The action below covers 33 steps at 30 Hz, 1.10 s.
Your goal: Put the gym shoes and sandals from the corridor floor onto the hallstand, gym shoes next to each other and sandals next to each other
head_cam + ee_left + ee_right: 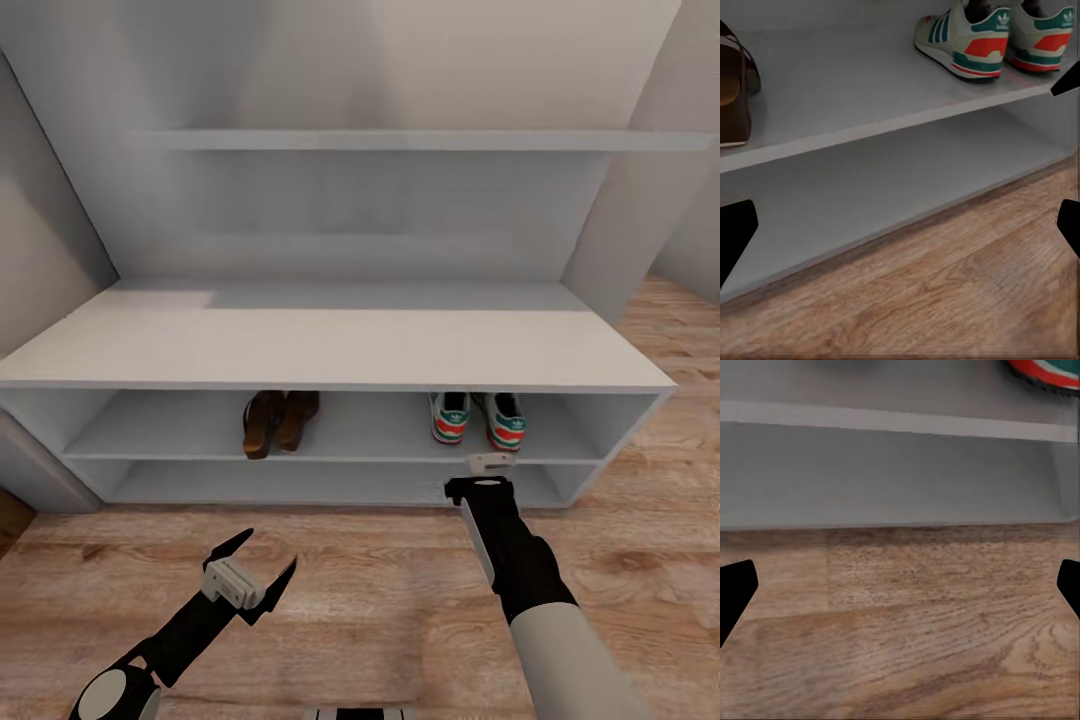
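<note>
Right gripper point(490, 466) sits low in front of the hallstand point(330, 350), fingers spread with nothing between them (its wrist view has both tips far apart over bare corridor floor point(915, 630)). Left gripper point(262, 572) hangs wide open and empty too. Both gym shoes point(478, 418) sit side by side on the upper shelf, heels out, and both sandals point(280, 420) are paired further left on that shelf. Looks basically done to me, so the trick now is pulling the right arm straight back without nudging the sneaker just behind it.
</note>
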Available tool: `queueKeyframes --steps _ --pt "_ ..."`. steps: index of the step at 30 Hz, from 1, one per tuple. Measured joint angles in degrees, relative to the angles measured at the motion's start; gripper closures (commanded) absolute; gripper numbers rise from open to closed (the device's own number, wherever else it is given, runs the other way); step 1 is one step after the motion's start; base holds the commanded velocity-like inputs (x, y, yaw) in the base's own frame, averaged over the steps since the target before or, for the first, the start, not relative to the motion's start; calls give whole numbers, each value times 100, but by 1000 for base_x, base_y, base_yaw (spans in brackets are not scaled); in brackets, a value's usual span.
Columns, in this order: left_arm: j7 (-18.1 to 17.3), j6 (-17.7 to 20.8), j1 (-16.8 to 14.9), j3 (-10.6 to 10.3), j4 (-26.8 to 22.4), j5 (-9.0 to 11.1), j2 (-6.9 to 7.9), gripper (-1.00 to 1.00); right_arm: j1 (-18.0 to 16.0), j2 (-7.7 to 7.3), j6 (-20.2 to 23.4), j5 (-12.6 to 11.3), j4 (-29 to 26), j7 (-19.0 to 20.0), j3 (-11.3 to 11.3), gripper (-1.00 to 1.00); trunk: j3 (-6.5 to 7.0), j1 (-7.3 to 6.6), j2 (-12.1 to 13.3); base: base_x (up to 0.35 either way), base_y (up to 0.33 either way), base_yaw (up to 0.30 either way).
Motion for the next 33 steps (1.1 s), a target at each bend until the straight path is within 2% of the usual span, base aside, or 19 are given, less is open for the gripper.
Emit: queueKeyframes --steps 20,33 --pt "0 1 -2 0 0 -5 0 -100 0 -10 0 0 6 4 -135 -100 0 0 0 -154 0 0" --pt "0 0 -2 0 0 -8 0 -100 0 -11 -3 0 6 4 -147 -100 0 0 0 -50 0 0"
